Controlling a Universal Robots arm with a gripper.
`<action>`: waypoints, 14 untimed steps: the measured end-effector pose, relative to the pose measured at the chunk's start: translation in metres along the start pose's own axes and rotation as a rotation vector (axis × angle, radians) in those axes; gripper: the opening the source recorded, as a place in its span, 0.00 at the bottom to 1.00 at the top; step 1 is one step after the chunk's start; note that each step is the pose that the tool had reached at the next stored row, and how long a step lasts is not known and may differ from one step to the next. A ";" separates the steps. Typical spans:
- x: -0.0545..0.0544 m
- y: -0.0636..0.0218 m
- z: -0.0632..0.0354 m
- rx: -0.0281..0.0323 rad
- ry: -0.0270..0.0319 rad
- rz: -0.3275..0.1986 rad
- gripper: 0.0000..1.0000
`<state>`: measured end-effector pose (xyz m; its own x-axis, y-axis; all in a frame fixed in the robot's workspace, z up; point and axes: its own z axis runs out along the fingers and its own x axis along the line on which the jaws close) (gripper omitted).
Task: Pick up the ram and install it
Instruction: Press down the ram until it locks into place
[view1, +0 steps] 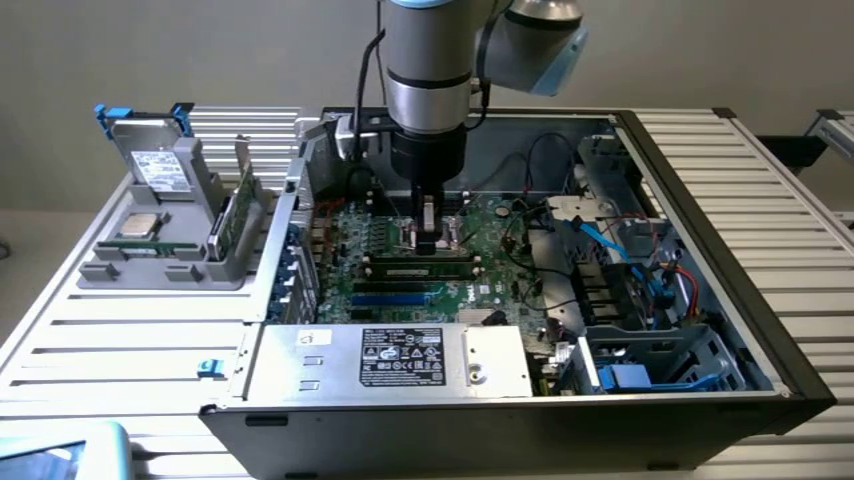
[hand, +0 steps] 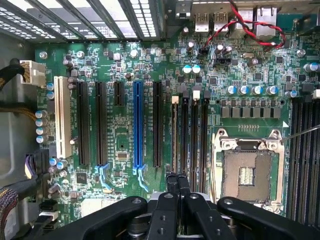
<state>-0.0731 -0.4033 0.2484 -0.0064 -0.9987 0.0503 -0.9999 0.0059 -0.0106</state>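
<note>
Exterior view showed the Universal Robots arm (view1: 427, 60) reaching straight down into the open computer case (view1: 534, 425), with the gripper (view1: 430, 240) over the motherboard (view1: 507, 225) and its jaws clenched together, holding nothing that could be made out. The ram (view1: 424, 264) appeared to sit upright in a memory slot directly beneath the fingertips, touching or just short of them, so the step in hand looked like pressing it home. Doing that well would have called for a push square to the board, centred along the stick's top edge, until the slot's end latches closed. In the wrist view the gripper (hand: 177, 182) lined up with the ram (hand: 175, 135), seen edge-on just beside the empty processor socket (hand: 247, 175). The case lay on a pale slatted table (view1: 747, 180) before a plain grey wall (view1: 200, 50). On the exterior view's left, a grey holder (view1: 160, 270) stood beside the case, carrying another green board (view1: 238, 205).
</note>
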 end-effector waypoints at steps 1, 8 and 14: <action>0.000 0.0000 0.0000 0.0000 -0.0001 0.000 0.11; 0.000 0.0000 0.0000 0.0000 -0.0001 0.000 0.11; 0.000 0.0000 0.0000 -0.0002 0.0000 0.005 0.11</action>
<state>-0.0731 -0.4033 0.2483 -0.0111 -0.9987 0.0502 -0.9999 0.0106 -0.0107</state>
